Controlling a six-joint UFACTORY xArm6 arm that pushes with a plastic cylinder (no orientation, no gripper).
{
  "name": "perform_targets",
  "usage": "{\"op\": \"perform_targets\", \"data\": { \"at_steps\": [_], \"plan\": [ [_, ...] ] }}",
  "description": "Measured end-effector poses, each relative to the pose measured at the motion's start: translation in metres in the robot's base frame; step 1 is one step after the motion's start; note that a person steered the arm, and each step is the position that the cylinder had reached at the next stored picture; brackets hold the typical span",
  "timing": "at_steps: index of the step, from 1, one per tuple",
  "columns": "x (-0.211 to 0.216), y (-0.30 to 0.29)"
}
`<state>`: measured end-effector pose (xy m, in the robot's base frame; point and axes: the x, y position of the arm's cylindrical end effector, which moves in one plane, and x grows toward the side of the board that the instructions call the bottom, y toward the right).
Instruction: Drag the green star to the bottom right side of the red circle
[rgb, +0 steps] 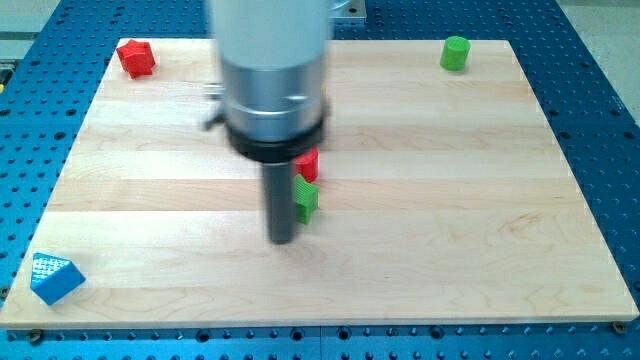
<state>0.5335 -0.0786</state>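
Near the middle of the wooden board (420, 210), my tip (282, 240) is seen just to the left of the green star (307, 199), maybe touching it. Nothing is gripped, since only a plain rod is carried. The red circle (309, 163) is found right above the star, touching it, half hidden. A red block (136, 57), a green cylinder (455, 53) and a blue block (55, 278) are kept at the corners.

Pale wooden board (450, 200), blue perforated table (600, 80) around it
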Motion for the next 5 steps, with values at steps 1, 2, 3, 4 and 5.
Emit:
{"op": "perform_targets", "data": {
  "at_steps": [1,2,3,4,5],
  "plan": [
    [-0.021,-0.035],
    [-0.026,-0.009],
    [-0.029,0.019],
    [-0.039,0.041],
    [-0.055,0.038]
  ]
}}
